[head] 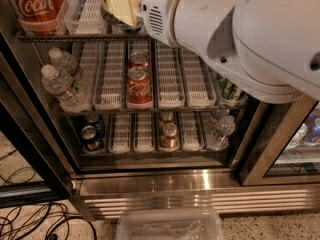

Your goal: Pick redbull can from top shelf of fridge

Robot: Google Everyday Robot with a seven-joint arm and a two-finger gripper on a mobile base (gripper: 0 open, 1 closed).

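Note:
The fridge (200, 186) stands open in front of me, with a stainless-steel base. Its top shelf (90, 14) runs along the upper edge of the view, a wire rack with white slotted lane trays. My gripper (120, 4), cream-coloured at its tip, is inside the middle lanes of this shelf at the end of my big white arm (240, 29). The redbull can does not show; the gripper and arm hide that part of the shelf. A dark rounded shape (120, 25) sits just under the gripper, and I cannot tell what it is.
A red Coca-Cola can (37, 4) stands at the top shelf's left. The middle shelf holds cola cans (139, 86), water bottles (62, 84) and a green can (230, 91). Dark-blue cans (91, 136) are on the lowest shelf. The glass door (280, 149) is at right, and a clear bin (170, 226) and cables (30, 219) lie on the floor.

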